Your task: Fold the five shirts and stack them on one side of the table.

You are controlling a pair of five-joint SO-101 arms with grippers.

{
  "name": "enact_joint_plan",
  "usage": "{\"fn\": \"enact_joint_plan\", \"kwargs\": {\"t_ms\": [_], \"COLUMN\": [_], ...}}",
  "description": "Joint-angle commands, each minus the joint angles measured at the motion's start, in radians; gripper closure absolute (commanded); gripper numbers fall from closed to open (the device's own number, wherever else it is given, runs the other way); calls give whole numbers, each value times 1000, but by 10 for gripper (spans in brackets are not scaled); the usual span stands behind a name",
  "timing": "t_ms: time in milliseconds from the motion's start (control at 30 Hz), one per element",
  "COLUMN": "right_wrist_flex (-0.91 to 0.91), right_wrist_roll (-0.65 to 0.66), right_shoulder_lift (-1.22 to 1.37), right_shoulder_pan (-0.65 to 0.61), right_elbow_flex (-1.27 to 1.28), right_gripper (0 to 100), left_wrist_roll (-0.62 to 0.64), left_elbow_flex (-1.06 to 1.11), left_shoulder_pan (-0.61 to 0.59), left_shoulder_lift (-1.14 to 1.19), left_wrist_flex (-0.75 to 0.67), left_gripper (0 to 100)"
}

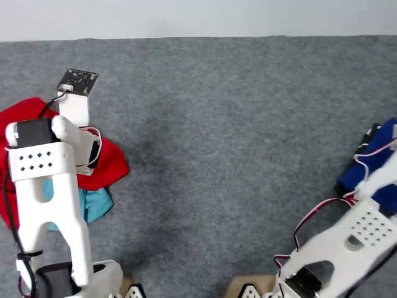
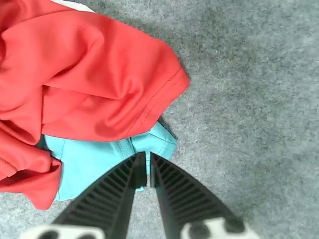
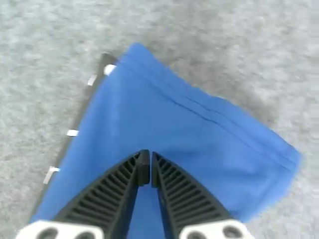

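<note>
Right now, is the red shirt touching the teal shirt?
Touching. The left wrist view shows the red shirt draped over the teal shirt, covering part of it.

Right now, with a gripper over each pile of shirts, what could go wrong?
1. The red shirt lies crumpled over the teal shirt under the left gripper; pulling the teal one could drag both.
2. The blue shirt under the right gripper lies on a dark cloth; a lift might take both layers.
</note>
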Motion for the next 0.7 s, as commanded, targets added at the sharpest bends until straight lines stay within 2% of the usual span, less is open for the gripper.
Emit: {"fn": "enact_joint_plan", "kwargs": {"t_ms": [0,133,400,667], "right_wrist_flex": [7,67,341,229], "right_wrist_roll": [9,6,9,11], "right_shoulder_lift": [-51,-25,-25,56], "right_shoulder_pan": [41,119,197,252], "right_elbow_flex": [-8,-9,-12,-12], "right_gripper": [987,987,987,987], "left_wrist_roll": [-2,-2,-2,-2], "left_elbow_flex": [-2,-2,-2,-2], "left_shoulder_pan": [6,6,8,8], "left_shoulder_lift": [-37,-37,-31,-29], "left_wrist_flex": [6,6,5,5], "left_gripper": [978,978,978,978]}}
